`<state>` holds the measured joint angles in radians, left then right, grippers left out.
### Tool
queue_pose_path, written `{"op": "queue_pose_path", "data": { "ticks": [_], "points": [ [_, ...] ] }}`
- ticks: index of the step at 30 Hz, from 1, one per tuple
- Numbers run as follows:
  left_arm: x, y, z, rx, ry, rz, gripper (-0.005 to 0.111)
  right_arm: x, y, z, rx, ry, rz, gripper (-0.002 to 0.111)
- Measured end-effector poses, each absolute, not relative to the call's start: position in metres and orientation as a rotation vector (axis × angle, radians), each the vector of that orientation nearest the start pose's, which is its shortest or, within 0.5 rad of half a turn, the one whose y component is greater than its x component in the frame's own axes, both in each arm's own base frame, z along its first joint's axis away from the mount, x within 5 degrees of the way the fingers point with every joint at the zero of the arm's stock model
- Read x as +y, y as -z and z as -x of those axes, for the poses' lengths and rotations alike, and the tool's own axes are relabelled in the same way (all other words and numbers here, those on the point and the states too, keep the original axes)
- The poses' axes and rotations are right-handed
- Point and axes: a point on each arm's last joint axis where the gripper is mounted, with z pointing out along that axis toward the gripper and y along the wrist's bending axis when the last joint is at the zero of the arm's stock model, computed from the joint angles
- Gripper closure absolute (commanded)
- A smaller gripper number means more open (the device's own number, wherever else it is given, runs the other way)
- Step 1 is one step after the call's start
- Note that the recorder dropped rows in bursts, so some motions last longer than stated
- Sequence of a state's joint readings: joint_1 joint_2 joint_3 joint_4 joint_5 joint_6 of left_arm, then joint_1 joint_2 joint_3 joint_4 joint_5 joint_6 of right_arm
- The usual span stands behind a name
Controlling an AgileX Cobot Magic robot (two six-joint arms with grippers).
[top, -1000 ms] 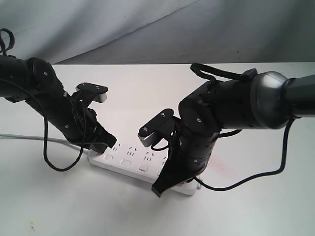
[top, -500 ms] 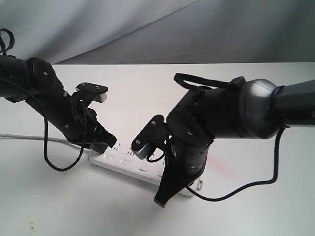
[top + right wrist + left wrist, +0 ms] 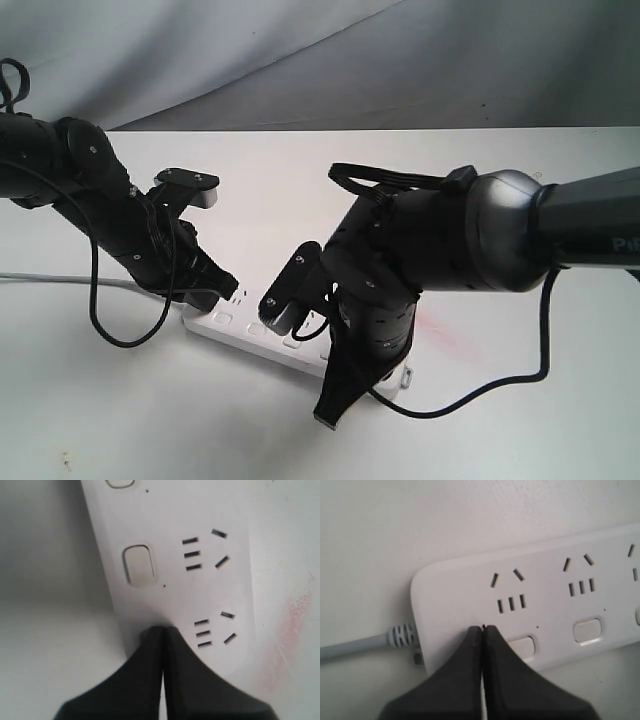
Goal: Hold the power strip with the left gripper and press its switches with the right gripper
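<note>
The white power strip (image 3: 240,325) lies slantwise on the table, its grey cord (image 3: 60,280) running off to the left. My left gripper (image 3: 218,293) is shut, its tip pressed on the strip's cord end. In the left wrist view that gripper (image 3: 483,627) touches the strip (image 3: 545,605) beside the first switch (image 3: 524,646). My right gripper (image 3: 327,412) is shut too. In the right wrist view its tip (image 3: 162,628) sits on the strip's (image 3: 165,530) switch-row edge next to a socket group and hides the switch there. Two switches show beyond it.
The right arm's bulky housing (image 3: 440,250) covers the strip's right half, and its black cable (image 3: 480,385) trails over the table. A cable loop (image 3: 120,340) hangs from the left arm. A faint pink stain (image 3: 440,335) marks the white tabletop; grey cloth hangs behind.
The right arm has swung left over the strip, and its tip has hardly moved. The left arm has stayed put.
</note>
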<state>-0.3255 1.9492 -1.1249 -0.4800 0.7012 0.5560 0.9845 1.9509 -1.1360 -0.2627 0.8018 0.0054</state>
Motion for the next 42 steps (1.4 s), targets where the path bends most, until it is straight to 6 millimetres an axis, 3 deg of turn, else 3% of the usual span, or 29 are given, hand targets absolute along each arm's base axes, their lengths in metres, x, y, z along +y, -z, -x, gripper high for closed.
{"op": "queue_pose_path", "data": {
  "ticks": [6, 12, 20, 25, 30, 42],
  "points": [
    [-0.140, -0.134, -0.330, 2.835, 0.467, -0.773, 0.107, 0.282, -0.147, -0.205, 2.514, 0.153, 1.575, 0.108],
    [-0.140, -0.134, -0.330, 2.834, 0.467, -0.773, 0.107, 0.285, -0.180, -0.202, 2.458, 0.022, 1.481, 0.108],
    [-0.140, -0.134, -0.330, 2.834, 0.467, -0.773, 0.107, 0.282, -0.185, -0.207, 2.378, 0.093, 1.517, 0.108],
    [-0.140, -0.134, -0.330, 2.834, 0.467, -0.773, 0.107, 0.291, -0.175, -0.208, 2.384, 0.007, 1.484, 0.108],
    [-0.140, -0.134, -0.330, 2.834, 0.467, -0.773, 0.107, 0.297, -0.146, -0.210, 2.428, 0.014, 1.509, 0.108],
    [-0.140, -0.134, -0.330, 2.834, 0.467, -0.773, 0.107, 0.305, -0.131, -0.214, 2.436, 0.005, 1.514, 0.108]
  ]
}}
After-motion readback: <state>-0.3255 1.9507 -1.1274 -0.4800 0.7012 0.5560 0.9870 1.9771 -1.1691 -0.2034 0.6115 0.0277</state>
